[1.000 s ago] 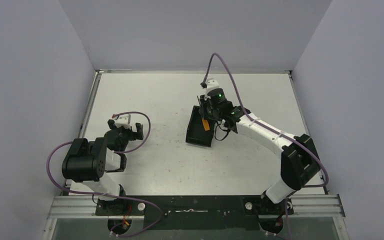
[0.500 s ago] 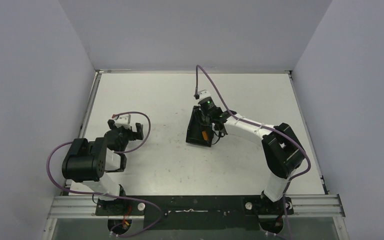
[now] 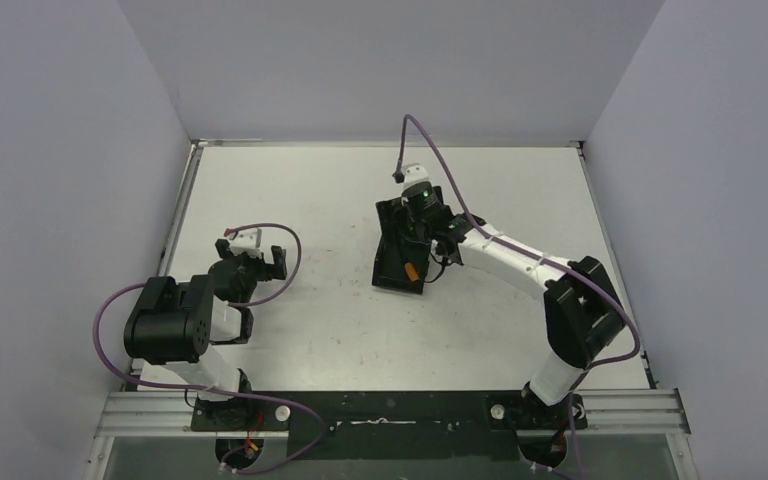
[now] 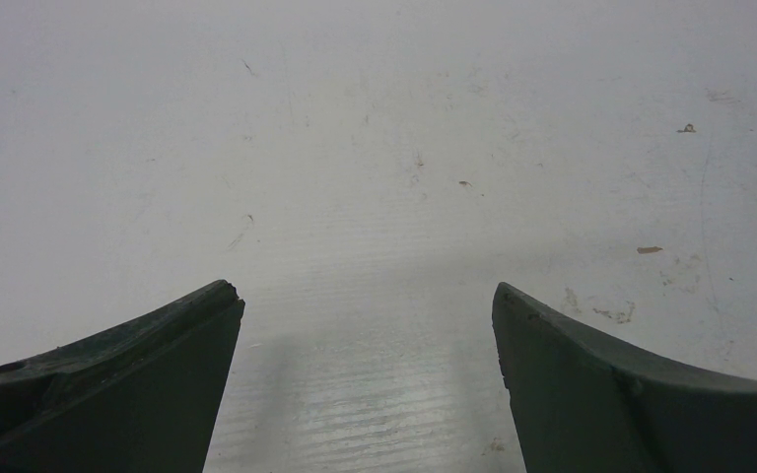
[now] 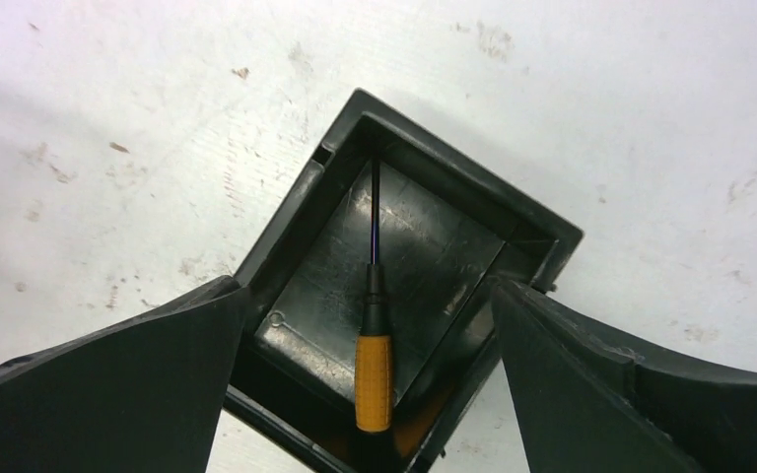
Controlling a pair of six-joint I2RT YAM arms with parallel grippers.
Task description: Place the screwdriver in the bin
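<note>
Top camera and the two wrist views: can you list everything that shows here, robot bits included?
screwdriver: one, orange handle and dark shaft, lying loose inside the bin
bin: one, black, mid-table below the right gripper
table: one, white, scuffed
walls: three, pale grey, left, back, right
left arm: one, black and white, folded near left
right arm: one, black and white, reaching to the bin
left gripper: one, dark, open over bare table
right gripper: one, dark, open above the bin

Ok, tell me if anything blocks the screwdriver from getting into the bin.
Nothing visible does. The screwdriver already lies inside the bin, shaft pointing into one corner, and the right gripper hangs above it with jaws open, not touching it.
</note>
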